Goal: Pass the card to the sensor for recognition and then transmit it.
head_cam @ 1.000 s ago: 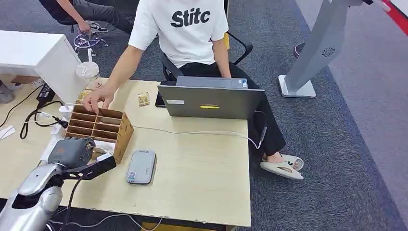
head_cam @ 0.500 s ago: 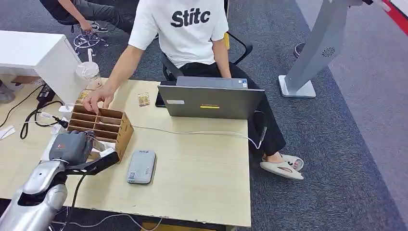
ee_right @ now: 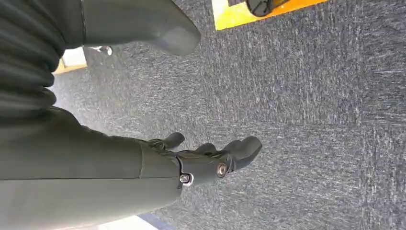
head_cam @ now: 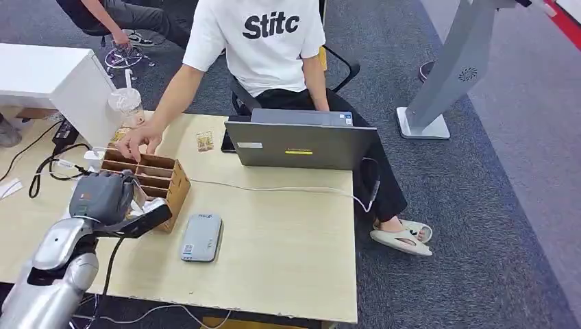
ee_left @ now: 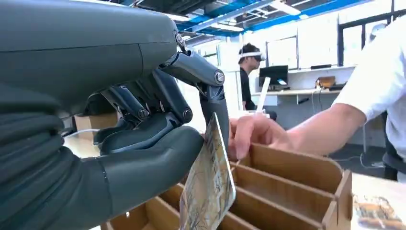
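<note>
**Card lifted from the wooden rack**

Risen since a second ago: left hand (head_cam: 103, 195), then low against the near wall of the wooden rack (head_cam: 154, 179), now higher and further over its compartments. Pinched between thick thumb and darker fingers (ee_left: 163, 98), a card (ee_left: 209, 184), printed with a pale pattern, tilted on edge just above the slotted dividers. Unchanged across the same interval: grey sensor pad (head_cam: 201, 237), flat on the tabletop (head_cam: 288, 247) just beside the rack's near corner, apart from the card. Likewise unmoved, a person's hand (head_cam: 137, 142), fingertips resting on the rack's far edge, seen close behind the card in the left wrist view. Beyond the rack, an open laptop (head_cam: 299, 144) with its lid turned toward the robot, a white cable (head_cam: 274, 189) trailing from rack side to tabletop edge, a small packet (head_cam: 203, 140) near the laptop's corner, and a clear cup with a straw (head_cam: 125, 101) at the far left corner. Seated behind the laptop, a person in a white shirt (head_cam: 257, 41). Hanging over grey carpet (ee_right: 311, 120), right hand (ee_right: 210, 158), fingers loosely apart, holding nothing.
</note>
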Controlling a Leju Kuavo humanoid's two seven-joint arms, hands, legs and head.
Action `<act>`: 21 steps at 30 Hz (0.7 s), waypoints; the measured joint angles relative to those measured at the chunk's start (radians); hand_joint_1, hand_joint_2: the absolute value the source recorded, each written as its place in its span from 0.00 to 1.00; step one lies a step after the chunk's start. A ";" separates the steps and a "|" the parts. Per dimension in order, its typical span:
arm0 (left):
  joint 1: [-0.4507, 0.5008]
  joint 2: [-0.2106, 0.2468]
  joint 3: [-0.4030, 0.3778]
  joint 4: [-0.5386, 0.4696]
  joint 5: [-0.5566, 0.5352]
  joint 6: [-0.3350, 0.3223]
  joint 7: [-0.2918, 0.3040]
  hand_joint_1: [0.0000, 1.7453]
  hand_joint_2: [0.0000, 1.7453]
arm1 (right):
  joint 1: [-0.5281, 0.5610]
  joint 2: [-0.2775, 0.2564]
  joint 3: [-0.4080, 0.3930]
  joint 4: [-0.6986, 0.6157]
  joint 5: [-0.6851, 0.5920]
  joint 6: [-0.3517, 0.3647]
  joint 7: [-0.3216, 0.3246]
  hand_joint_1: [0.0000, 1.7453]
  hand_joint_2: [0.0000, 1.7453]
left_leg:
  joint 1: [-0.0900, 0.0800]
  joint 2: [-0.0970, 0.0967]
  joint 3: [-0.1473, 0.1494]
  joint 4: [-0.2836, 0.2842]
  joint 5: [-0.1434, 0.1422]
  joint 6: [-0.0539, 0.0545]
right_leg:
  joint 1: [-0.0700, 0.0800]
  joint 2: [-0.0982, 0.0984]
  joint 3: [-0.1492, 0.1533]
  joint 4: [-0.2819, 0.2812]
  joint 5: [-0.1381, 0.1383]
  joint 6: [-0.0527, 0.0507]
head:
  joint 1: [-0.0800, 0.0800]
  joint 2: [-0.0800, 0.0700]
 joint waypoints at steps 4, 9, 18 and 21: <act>-0.025 0.005 0.015 -0.012 0.029 -0.015 -0.002 1.00 1.00 | 0.000 0.000 -0.005 0.000 0.000 0.000 -0.005 0.00 1.00 | 0.000 0.000 0.000 0.000 0.000 0.000 | 0.000 0.000 0.000 0.000 0.000 0.000 | 0.000 0.000; -0.086 0.019 0.045 -0.013 0.044 -0.034 0.003 1.00 1.00 | -0.001 0.000 -0.007 0.000 0.006 0.000 -0.009 0.00 1.00 | 0.000 -0.001 0.000 0.000 0.001 0.000 | 0.000 0.000 0.000 0.000 0.000 0.000 | 0.000 0.000; -0.143 0.030 0.065 -0.013 0.047 -0.038 0.005 1.00 1.00 | -0.001 0.000 -0.007 0.000 0.007 0.001 -0.010 0.00 1.00 | 0.000 -0.001 0.000 0.000 0.001 0.000 | 0.000 0.000 0.000 0.000 0.000 0.000 | 0.000 0.000; -0.173 0.037 0.074 -0.007 0.048 -0.040 0.024 1.00 1.00 | -0.001 0.000 -0.007 0.000 0.009 0.000 -0.010 0.00 1.00 | 0.000 -0.001 0.000 0.000 0.001 0.000 | 0.000 0.000 0.000 0.000 0.000 0.000 | 0.000 0.000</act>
